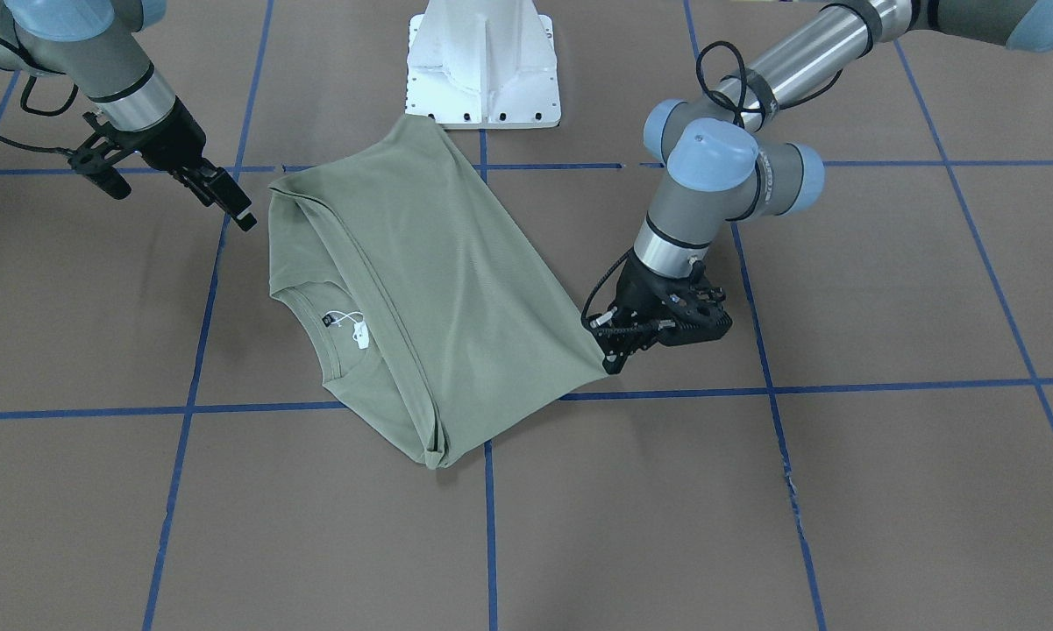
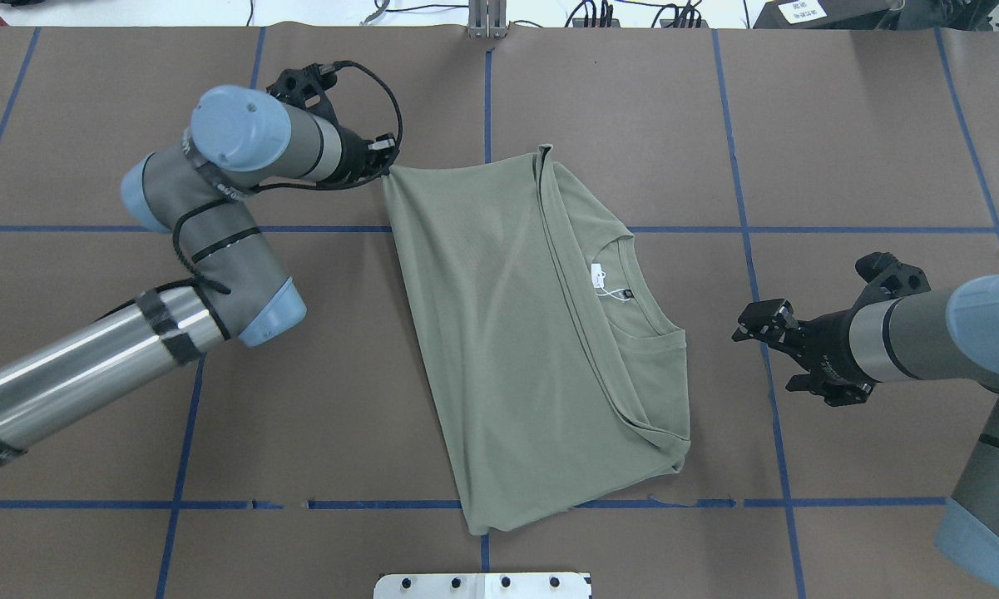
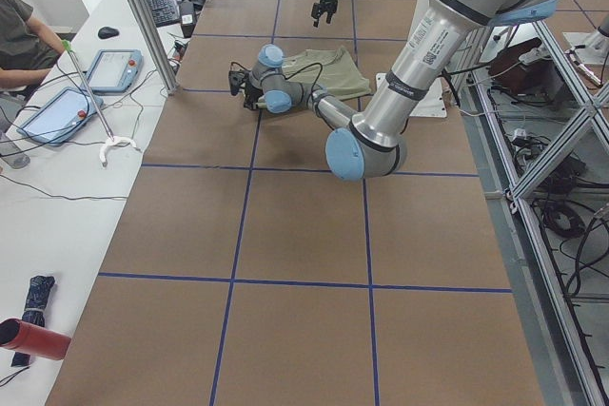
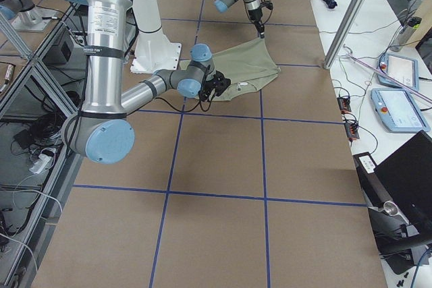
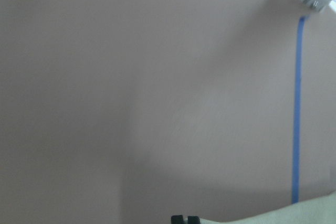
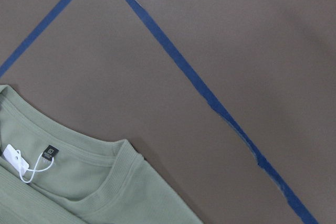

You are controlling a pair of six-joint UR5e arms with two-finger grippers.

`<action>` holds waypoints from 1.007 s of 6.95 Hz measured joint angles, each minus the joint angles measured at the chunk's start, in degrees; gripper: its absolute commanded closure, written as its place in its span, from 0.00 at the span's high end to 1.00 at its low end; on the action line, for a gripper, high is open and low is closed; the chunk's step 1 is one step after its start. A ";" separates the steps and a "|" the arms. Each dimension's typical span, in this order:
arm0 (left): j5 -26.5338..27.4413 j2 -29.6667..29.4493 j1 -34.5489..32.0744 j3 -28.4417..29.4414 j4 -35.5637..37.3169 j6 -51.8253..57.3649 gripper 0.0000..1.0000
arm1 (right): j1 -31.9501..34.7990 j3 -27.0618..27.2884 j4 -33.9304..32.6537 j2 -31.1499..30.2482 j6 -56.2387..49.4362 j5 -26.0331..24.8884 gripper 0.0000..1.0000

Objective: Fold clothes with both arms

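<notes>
Pinching one corner of the green shirt (image 2: 499, 349) between the left fingers (image 1: 609, 346), at ten o'clock of the garment in the overhead view, low against the brown surface (image 2: 299, 399). Probably gripped there to drag or lift that edge across for another fold. Lying mid-surface, already doubled over, with the upper layer's edge crossing the collar (image 2: 653, 308) just beside the white hang tag (image 2: 596, 270). Holding the right fingers (image 1: 230, 198) off the cloth at three o'clock, near the collar side; spread or pressed together, cannot tell. Seemingly parked apart to leave the fold path free, or waiting for the other corner of that edge at seven o'clock.
</notes>
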 measured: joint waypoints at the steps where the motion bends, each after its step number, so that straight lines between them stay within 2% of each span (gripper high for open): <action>1: -0.67 -4.46 -1.85 8.78 -5.94 0.20 0.00 | 0.58 -0.05 0.00 0.74 -0.01 -0.30 1.00; 2: -0.97 -6.98 -2.79 14.81 -10.70 0.38 0.27 | 0.89 -0.33 0.00 1.76 -0.02 -0.84 1.00; 3: -1.06 -8.05 -3.18 17.62 -13.11 0.45 0.38 | 0.93 -1.09 0.00 3.46 -0.04 -1.29 1.00; 4: -1.28 -8.21 -3.39 17.54 -13.80 0.41 0.42 | 0.69 -2.13 -0.56 5.48 -0.22 -1.93 1.00; 5: -2.44 -6.23 -3.58 13.33 -13.30 0.28 0.42 | -0.03 -3.06 -3.74 8.86 -1.77 -2.70 1.00; 7: -7.55 3.83 -3.77 -1.02 -11.82 0.16 0.42 | -3.17 -3.96 -18.55 18.95 -14.79 -3.32 1.00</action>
